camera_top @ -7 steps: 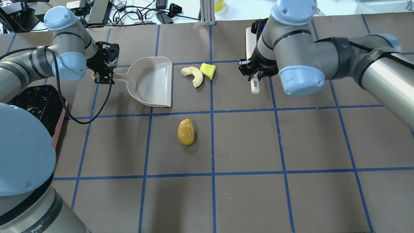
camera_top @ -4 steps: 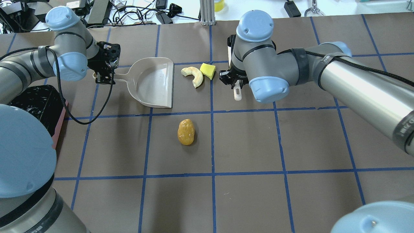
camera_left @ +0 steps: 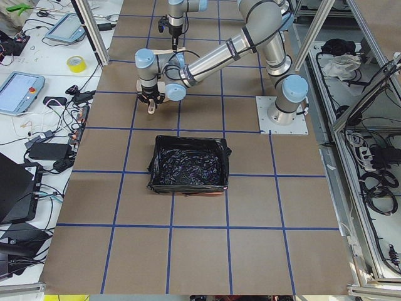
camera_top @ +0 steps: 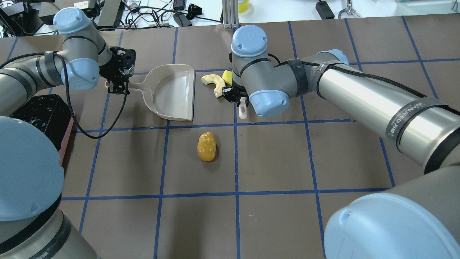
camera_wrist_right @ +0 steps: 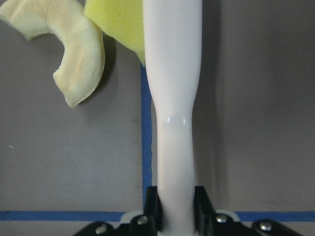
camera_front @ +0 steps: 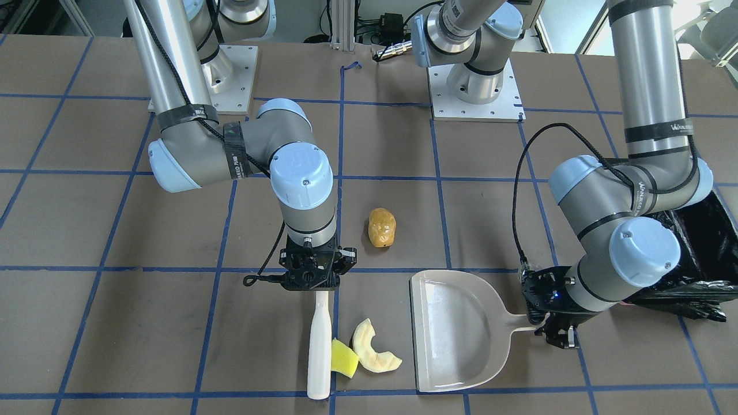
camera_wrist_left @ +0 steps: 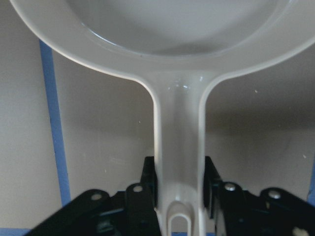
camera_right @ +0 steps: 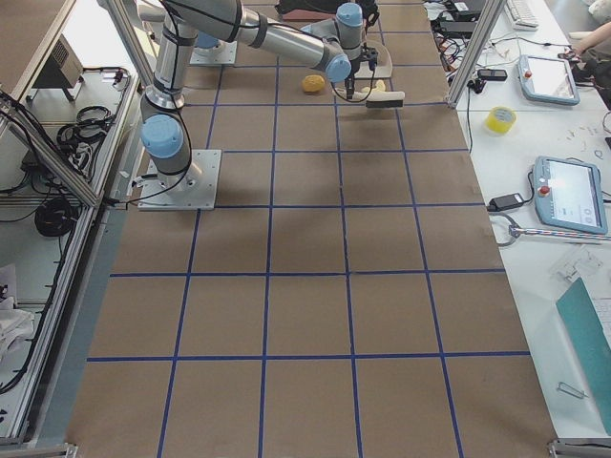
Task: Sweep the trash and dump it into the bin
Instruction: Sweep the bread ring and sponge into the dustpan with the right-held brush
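My left gripper [camera_top: 118,89] is shut on the handle of the light grey dustpan [camera_top: 172,91], which lies flat on the table; the left wrist view shows the fingers [camera_wrist_left: 150,189] clamping the handle. My right gripper [camera_front: 314,278] is shut on a white brush handle [camera_front: 319,346], whose side touches the yellow sponge wedge [camera_front: 344,357]. The sponge rests against the cream crescent piece [camera_front: 373,350], just off the dustpan's open edge. The golden-brown lump [camera_top: 207,146] lies alone, nearer the robot. The black-lined pink bin [camera_top: 67,138] stands at my left.
The table is brown with a blue tape grid. Cables and gear lie beyond the far edge [camera_top: 158,14]. The right arm's long forearm [camera_top: 377,97] stretches across the right half. The two arm bases [camera_front: 473,86] stand at the robot's side.
My right arm has swung left with the white tool, from well right of the sponge to touching it. The sponge still sits close to the crescent. The dustpan has shifted slightly right.
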`<action>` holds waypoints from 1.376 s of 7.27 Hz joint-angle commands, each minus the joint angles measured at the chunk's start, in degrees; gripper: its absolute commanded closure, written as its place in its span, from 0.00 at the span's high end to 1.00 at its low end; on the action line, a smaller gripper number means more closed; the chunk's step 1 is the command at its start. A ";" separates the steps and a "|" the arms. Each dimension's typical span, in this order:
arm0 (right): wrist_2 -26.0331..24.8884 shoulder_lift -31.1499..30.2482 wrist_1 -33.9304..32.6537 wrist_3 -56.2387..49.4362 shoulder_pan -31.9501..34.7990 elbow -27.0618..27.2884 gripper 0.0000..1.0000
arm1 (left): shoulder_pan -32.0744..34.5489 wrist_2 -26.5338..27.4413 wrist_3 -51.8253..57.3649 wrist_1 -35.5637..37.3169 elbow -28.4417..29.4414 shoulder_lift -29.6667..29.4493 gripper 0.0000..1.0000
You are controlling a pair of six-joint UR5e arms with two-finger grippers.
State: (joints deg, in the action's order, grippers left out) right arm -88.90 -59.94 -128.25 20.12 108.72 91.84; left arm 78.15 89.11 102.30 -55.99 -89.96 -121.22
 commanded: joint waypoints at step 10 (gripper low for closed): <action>9.80 4.57 -0.86 21.53 9.67 -5.36 0.00 | 0.07 -0.08 -0.17 0.18 0.05 -0.25 0.00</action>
State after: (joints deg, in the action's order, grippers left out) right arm -79.44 -55.76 -129.06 39.88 117.38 87.02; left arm 78.22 89.03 102.21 -55.81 -89.92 -121.46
